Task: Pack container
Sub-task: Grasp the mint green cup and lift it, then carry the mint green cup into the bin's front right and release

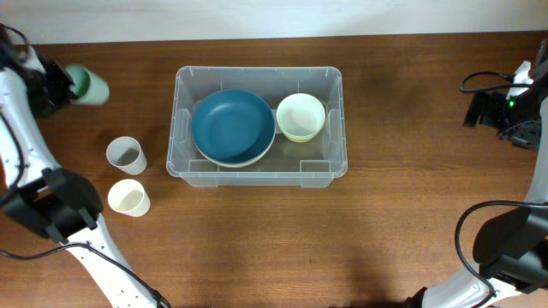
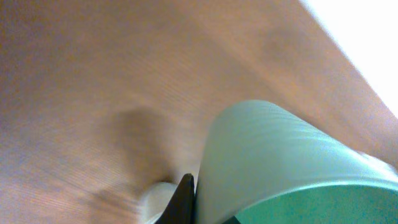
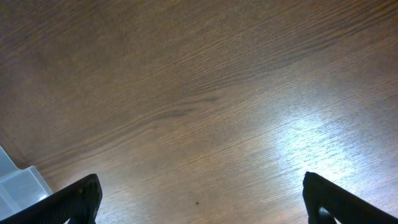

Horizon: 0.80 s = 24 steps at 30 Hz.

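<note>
The container (image 1: pixel 183 162), a large clear tub, stands mid-table and holds a blue bowl (image 1: pixel 232 127) and a pale yellow bowl (image 1: pixel 300 116). At the far left, my left gripper (image 1: pixel 62 84) is shut on a pale green cup (image 1: pixel 88 85), which lies tilted on its side. In the left wrist view the green cup (image 2: pixel 280 162) takes up the lower right, with one dark finger (image 2: pixel 184 200) pressed against its wall. My right gripper (image 3: pixel 202 194) hangs open over bare wood at the right edge (image 1: pixel 501 107), with nothing between its fingers.
Two more cups stand upright left of the tub: a greyish one (image 1: pixel 126 154) and a cream one (image 1: pixel 128 198). A corner of the tub (image 3: pixel 18 186) shows at the lower left of the right wrist view. Cables hang by the right arm.
</note>
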Each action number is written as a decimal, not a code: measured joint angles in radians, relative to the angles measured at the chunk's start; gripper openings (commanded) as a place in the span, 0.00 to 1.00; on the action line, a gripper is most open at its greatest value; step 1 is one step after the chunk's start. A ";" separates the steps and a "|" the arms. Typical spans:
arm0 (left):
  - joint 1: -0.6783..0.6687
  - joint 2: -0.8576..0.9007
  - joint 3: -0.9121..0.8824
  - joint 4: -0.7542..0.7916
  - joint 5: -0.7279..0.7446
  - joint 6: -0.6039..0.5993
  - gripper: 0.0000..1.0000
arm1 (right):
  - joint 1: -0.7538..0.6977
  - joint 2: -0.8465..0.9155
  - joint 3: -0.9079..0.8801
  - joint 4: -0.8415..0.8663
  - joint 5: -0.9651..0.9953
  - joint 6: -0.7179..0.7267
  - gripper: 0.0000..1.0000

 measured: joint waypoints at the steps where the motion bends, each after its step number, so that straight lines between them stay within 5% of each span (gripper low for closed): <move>1: -0.007 -0.001 0.046 -0.027 0.038 0.019 0.01 | 0.000 0.000 0.000 0.000 0.000 0.000 0.99; 10: -0.322 -0.072 0.242 -0.167 0.127 0.194 0.01 | 0.000 0.000 0.000 0.000 0.000 0.000 0.99; 19: -0.794 -0.079 0.167 -0.169 -0.099 0.220 0.01 | 0.000 0.000 0.000 0.000 0.000 0.000 0.99; 24: -0.948 -0.079 0.053 -0.169 -0.209 0.171 0.01 | 0.000 0.000 0.000 0.000 0.000 0.000 0.99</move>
